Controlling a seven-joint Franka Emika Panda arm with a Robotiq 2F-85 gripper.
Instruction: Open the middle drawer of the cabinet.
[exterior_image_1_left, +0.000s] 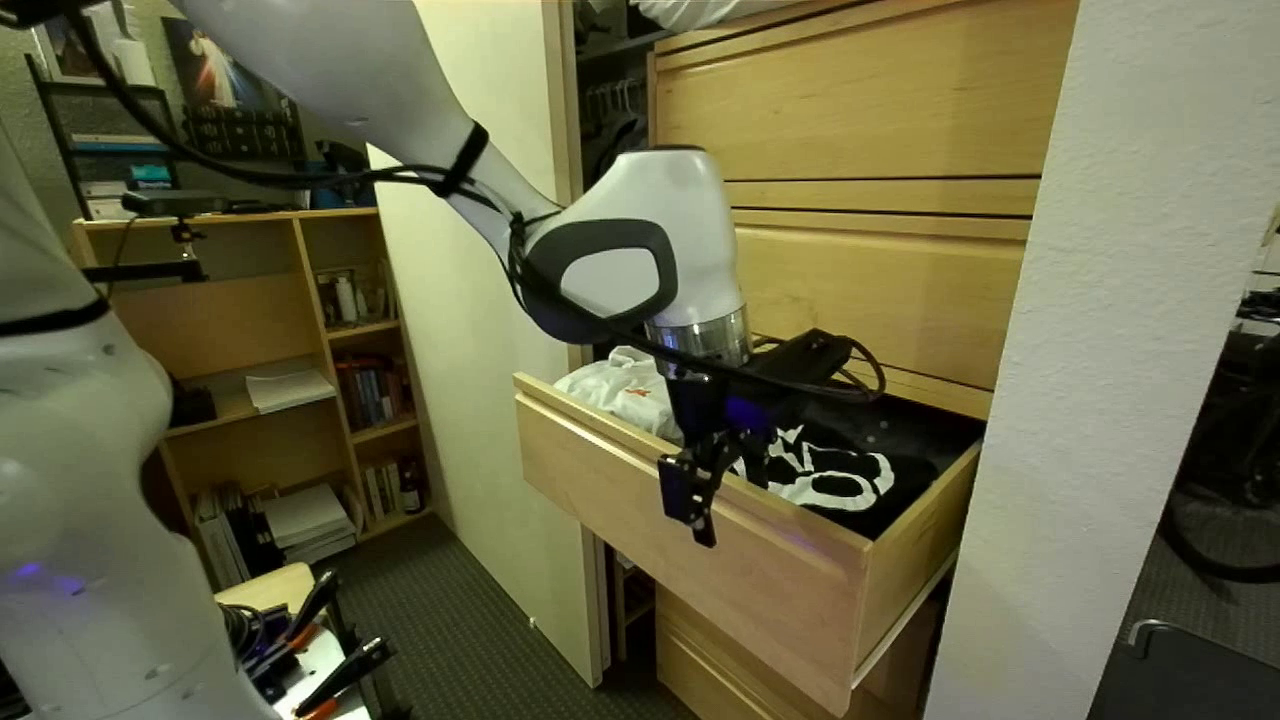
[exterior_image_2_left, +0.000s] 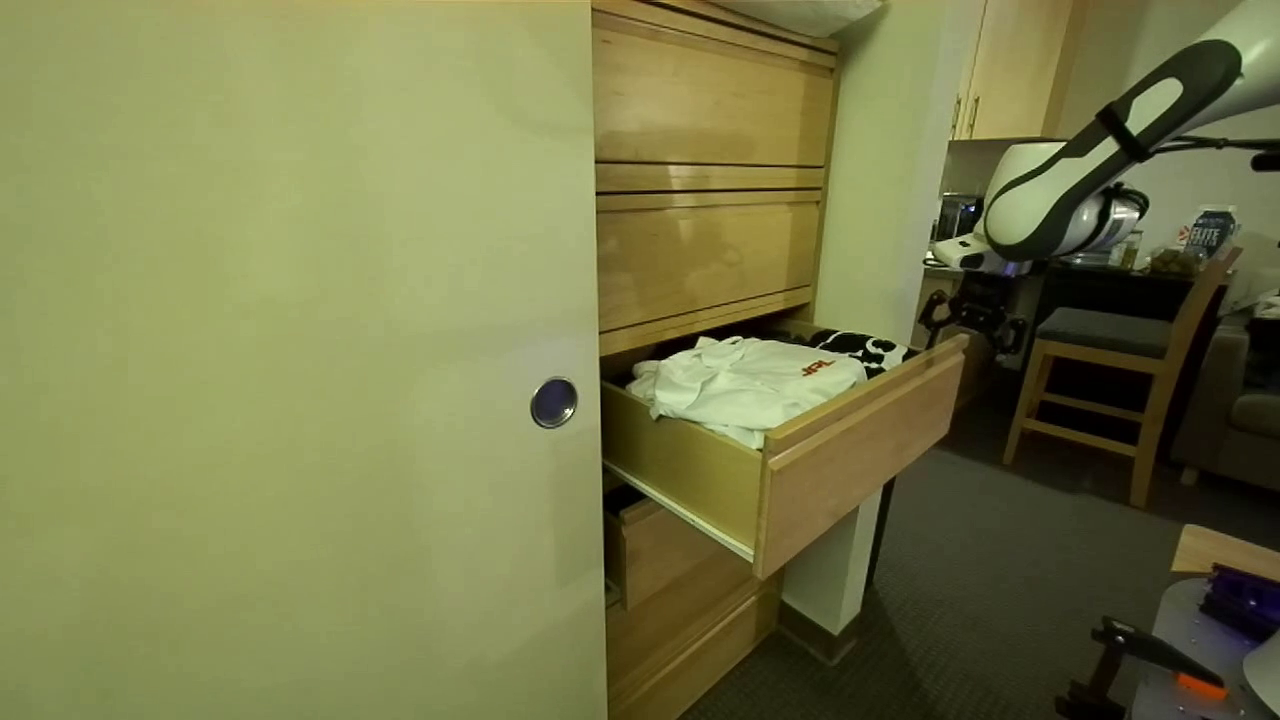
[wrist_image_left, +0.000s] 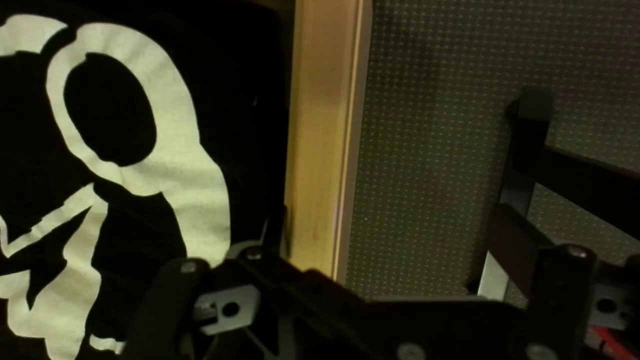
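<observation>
Currently on view: cab. (exterior_image_1_left: 860, 110), tall, lt. wood, wide stacked fronts w/ dark gaps betw. Item 1: mid. drawer (exterior_image_1_left: 770, 580), matching wood, plain flat front; stands well out of cab., below two upper fronts. Contents: white garment (exterior_image_2_left: 740, 385), rumpled, red lettering, at end nearest cream door panel (exterior_image_2_left: 300, 300); black cloth (exterior_image_1_left: 840, 490), bold white print, opp. end. Beneath: lower drawer (exterior_image_2_left: 680, 560), slightly out.

Item 2: gripper (exterior_image_1_left: 728, 480), blk., pointing down astride top edge of mid. drawer's front. Fingers (exterior_image_1_left: 683, 490) spread wide, one inside drawer, one outside w/ floor (wrist_image_left: 430, 150) showing betw. it & wood in wrist view; has hold of nothing. Inner finger v. close to wood; contact can't be told.

Misc.: rd. recessed pull (exterior_image_2_left: 553, 402) on door panel; bookshelf (exterior_image_1_left: 225, 320) w/ books & papers; wooden chair (exterior_image_2_left: 1110, 328), dk. seat; clamps (exterior_image_1_left: 345, 675), blk./orange, well apart from drawer.
</observation>
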